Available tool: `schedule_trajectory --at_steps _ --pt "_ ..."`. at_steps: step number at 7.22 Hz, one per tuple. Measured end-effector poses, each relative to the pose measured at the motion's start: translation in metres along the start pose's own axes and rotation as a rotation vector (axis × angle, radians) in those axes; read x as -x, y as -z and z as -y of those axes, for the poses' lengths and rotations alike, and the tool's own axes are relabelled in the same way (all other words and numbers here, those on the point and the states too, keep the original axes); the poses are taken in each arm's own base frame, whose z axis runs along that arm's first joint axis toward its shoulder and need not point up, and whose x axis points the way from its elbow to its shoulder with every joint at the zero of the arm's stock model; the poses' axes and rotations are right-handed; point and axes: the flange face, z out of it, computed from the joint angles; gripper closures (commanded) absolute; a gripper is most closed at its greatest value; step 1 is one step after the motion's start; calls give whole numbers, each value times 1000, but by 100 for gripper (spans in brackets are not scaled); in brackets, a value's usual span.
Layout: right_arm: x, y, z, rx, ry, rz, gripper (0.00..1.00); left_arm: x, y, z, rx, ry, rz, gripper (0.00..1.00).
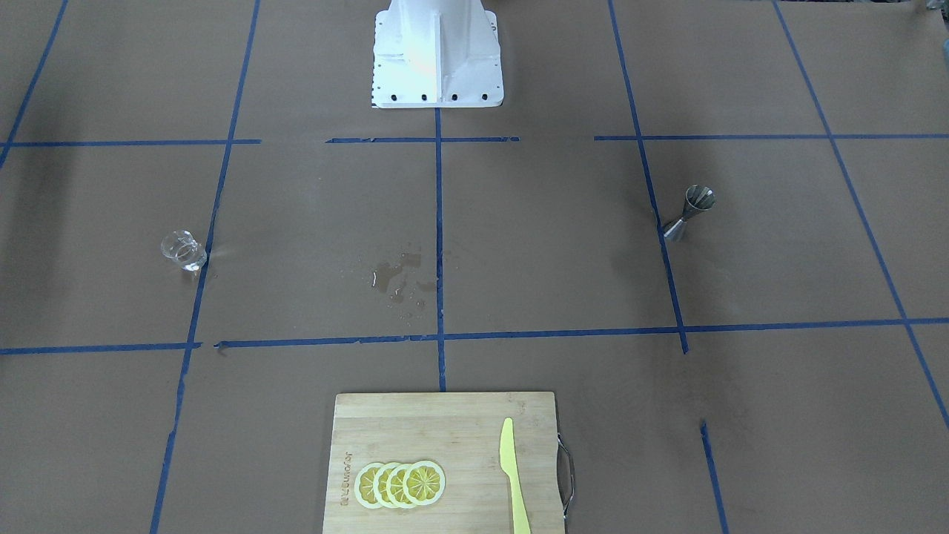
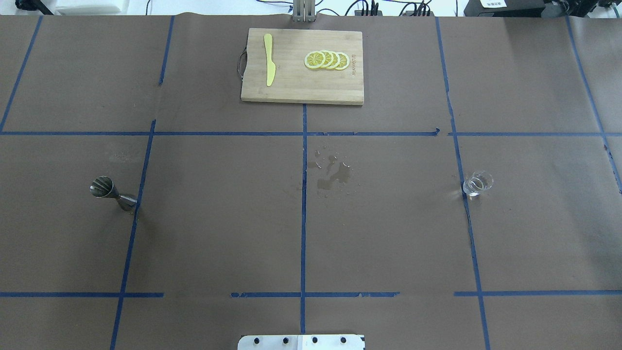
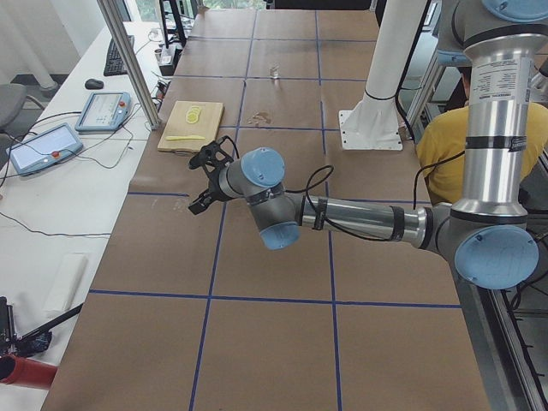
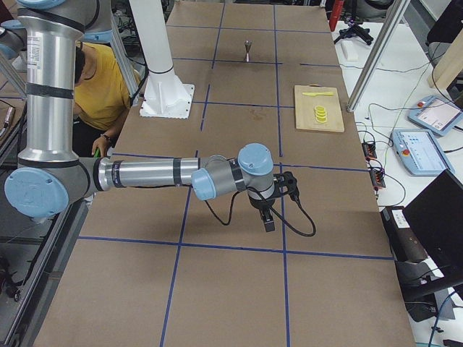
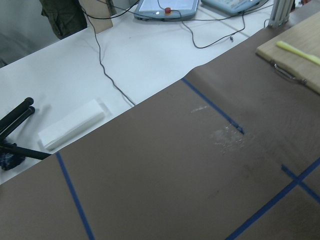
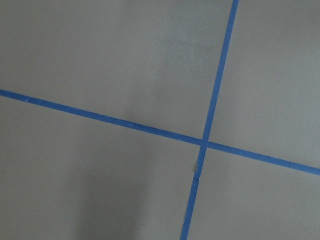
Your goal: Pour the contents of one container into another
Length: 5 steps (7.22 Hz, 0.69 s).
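Observation:
The small clear glass cup [image 2: 477, 183] stands upright on the brown paper on the robot's right side, also seen in the front view [image 1: 183, 250] and far off in the left side view [image 3: 275, 73]. The steel jigger [image 2: 112, 192] stands on the robot's left side [image 1: 691, 212], [image 4: 248, 50]. Neither gripper is near either one. My left gripper [image 3: 204, 193] hovers over the table end left of the jigger, and my right gripper [image 4: 268, 217] hovers over the opposite end. Both show only in side views, and both are open.
A wooden cutting board [image 2: 291, 87] at the far middle edge carries lemon slices [image 2: 326, 60] and a yellow knife [image 2: 269, 66]. A small wet spill [image 2: 333, 176] marks the paper at the centre. The white robot base [image 1: 436, 55] stands at the near edge.

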Motion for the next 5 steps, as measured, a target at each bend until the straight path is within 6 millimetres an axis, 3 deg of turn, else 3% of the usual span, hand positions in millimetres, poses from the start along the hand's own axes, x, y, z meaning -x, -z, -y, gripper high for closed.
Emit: schedule_trajectory --at_steps 3,5 --pt "-1 0 0 1 -3 0 0 -111 -19 -6 -130 149 38 0" --pt "-1 0 -1 1 -4 -1 0 -174 -43 -29 -223 260 105 0"
